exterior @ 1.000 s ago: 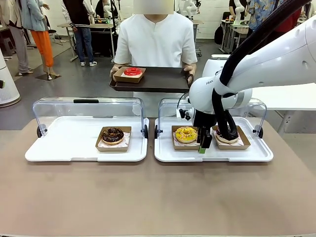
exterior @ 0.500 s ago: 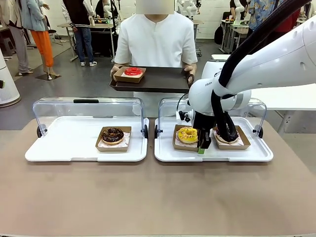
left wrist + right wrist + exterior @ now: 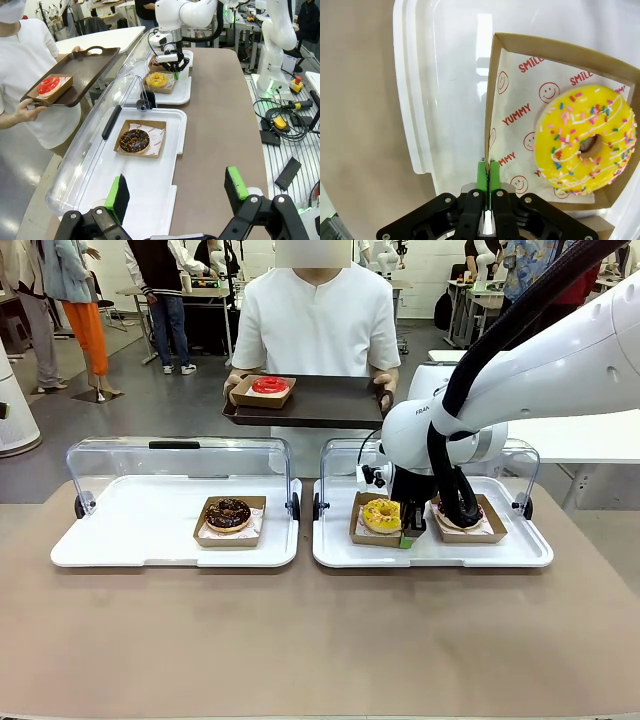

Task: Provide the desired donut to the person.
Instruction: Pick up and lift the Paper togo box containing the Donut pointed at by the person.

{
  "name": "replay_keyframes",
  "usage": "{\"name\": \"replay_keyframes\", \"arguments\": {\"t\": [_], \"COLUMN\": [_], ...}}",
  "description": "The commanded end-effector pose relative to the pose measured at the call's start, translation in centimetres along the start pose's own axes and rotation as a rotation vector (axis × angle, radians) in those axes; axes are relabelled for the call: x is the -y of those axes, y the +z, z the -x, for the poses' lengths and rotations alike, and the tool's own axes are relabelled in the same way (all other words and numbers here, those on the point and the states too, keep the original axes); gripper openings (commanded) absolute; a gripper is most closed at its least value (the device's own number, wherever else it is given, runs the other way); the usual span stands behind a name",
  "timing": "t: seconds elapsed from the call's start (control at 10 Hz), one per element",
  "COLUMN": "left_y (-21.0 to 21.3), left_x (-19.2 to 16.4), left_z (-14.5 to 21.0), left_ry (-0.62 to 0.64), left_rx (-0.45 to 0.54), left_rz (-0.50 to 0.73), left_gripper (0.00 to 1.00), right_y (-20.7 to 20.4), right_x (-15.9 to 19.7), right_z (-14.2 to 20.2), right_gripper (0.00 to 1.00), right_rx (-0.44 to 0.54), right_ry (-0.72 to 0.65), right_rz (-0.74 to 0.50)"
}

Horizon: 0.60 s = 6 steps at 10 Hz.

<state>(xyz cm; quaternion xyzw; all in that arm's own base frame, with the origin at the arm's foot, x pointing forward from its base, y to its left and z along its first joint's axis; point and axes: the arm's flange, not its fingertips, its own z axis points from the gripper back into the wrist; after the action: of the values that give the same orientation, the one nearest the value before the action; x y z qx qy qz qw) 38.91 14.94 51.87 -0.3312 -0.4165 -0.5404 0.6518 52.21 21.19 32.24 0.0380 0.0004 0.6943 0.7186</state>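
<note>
A yellow sprinkled donut (image 3: pixel 381 514) (image 3: pixel 585 145) lies in a brown paper box (image 3: pixel 488 120) on the right white tray (image 3: pixel 500 552). My right gripper (image 3: pixel 407 534) (image 3: pixel 486 167) is shut on the near wall of that box, its green pads pinching the cardboard. The person (image 3: pixel 315 320), in a white shirt, stands across the table holding a dark serving tray (image 3: pixel 320 400) with a red donut (image 3: pixel 268 386) in its own box. My left gripper (image 3: pixel 177 187) hangs open above the near end of the table with nothing between its fingers.
A chocolate donut (image 3: pixel 228 513) sits boxed on the left white tray (image 3: pixel 120 540). A dark donut (image 3: pixel 462 516) lies in a box right of the yellow one, partly behind my arm's cable. Both display trays have clear lids (image 3: pixel 175 455) raised at the back.
My right gripper's jaws have closed onto the box wall. The box with the yellow donut has shifted slightly to the right. The left arm has not moved.
</note>
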Motion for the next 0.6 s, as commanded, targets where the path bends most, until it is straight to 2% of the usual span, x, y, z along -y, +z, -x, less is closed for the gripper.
{"name": "replay_keyframes", "arguments": {"t": [0.0, 0.3, 0.5], "left_y": [0.1, 0.1, 0.1], "left_x": [-0.1, -0.1, -0.1], "left_z": [-0.1, -0.1, -0.1], "left_ry": [-0.009, -0.009, -0.009], "left_rx": [0.021, 0.021, 0.021], "left_rz": [-0.008, -0.008, -0.008], "left_gripper": [1.00, 1.00, 1.00], "right_y": [-1.0, -1.0, 0.9], "right_x": [1.5, 1.5, -0.1], "right_z": [0.2, 0.1, -0.5], "right_gripper": [0.00, 0.00, 0.00], "right_rx": [-0.038, -0.037, -0.072], "right_ry": [-0.005, 0.000, 0.014], "right_rz": [0.002, 0.002, 0.002]}}
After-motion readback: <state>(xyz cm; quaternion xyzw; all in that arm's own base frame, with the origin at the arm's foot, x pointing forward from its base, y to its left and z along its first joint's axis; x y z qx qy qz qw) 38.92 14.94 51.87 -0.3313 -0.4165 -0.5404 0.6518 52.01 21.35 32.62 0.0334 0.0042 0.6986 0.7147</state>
